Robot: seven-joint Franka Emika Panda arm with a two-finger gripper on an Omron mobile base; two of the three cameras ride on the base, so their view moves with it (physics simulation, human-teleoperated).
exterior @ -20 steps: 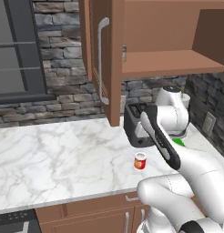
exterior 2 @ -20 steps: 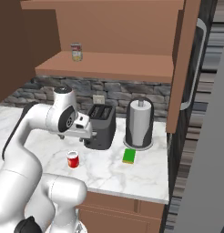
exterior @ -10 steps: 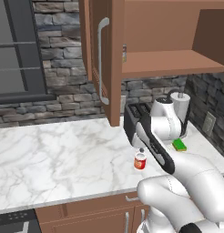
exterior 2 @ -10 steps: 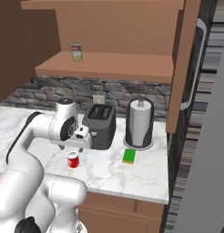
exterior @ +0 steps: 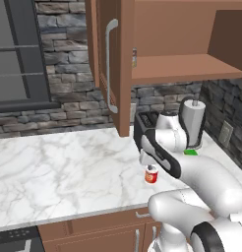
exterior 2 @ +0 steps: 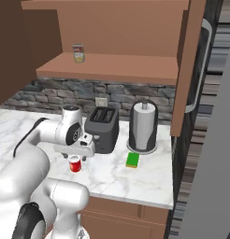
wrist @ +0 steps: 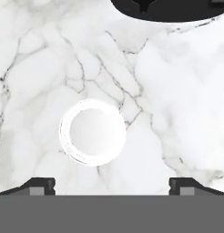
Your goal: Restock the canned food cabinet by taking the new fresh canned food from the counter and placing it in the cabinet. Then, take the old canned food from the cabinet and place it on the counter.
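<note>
We hover our gripper [wrist: 112,185], jaws wide and empty, above the red can [wrist: 93,132] near the counter's [exterior: 69,172] front edge; next we centre and descend.

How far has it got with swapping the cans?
Nothing is swapped yet. The red can stands on the marble counter beside the toaster, and the grey can sits on the cabinet shelf. Right now the open gripper hangs above the red can, not gripping it. Both moves are left.
</note>
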